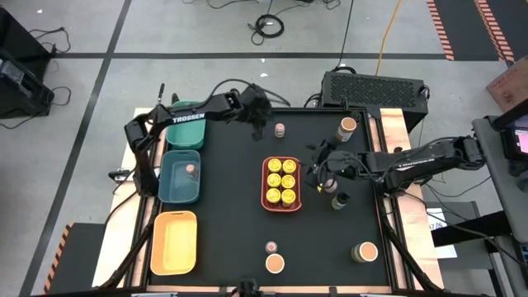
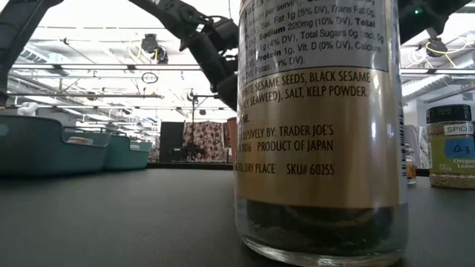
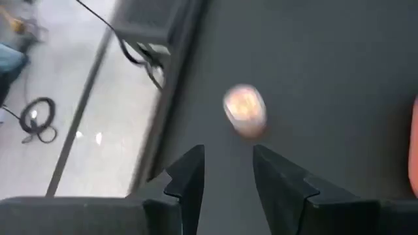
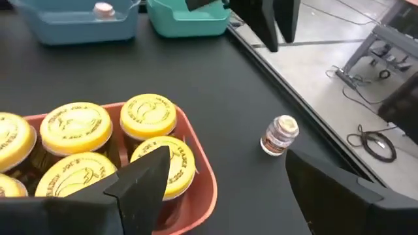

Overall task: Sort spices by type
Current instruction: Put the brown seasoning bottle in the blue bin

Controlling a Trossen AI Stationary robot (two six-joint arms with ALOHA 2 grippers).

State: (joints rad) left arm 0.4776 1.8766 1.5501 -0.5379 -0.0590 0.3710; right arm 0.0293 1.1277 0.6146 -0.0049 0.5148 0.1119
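The step in hand looks like the fetching of the small round jar with the pinkish-brown lid (image 1: pixel 280 129), which stands alone on the black surface (image 1: pixel 223 214) near its far edge; one jar of the same kind (image 1: pixel 190 168) already sits in the rectangular blue plastic tray (image 1: pixel 167 192), so that tray seems its likely home.

The left tool (image 1: pixel 261 122) hangs above the surface just beside this jar, its fingers (image 3: pixel 189 179) parted and empty; in the left wrist view the jar lies ahead of the fingertips and a little to one side, apart from them, not between them. The next move would call for the tool to centre over the lid and come down round the jar; the jar is narrow and light, so an off-centre close could tip it.

The right tool (image 1: pixel 317 175) hovers with its jaws released and empty, just beside the rectangular coral plastic tray (image 1: pixel 266 183); six round jars with bright yellow lids (image 1: pixel 281 181) fill that tray, directly under and ahead of its fingers in the right wrist view.

Unsorted jars remain: a wider tan-orange lidded jar (image 1: pixel 347 125) beyond the right tool, a dark-lidded jar (image 1: pixel 339 200) just in front of it, and three more jars (image 1: pixel 275 263) near the front edge; the rectangular yellow plastic tray (image 1: pixel 175 242) holds nothing.
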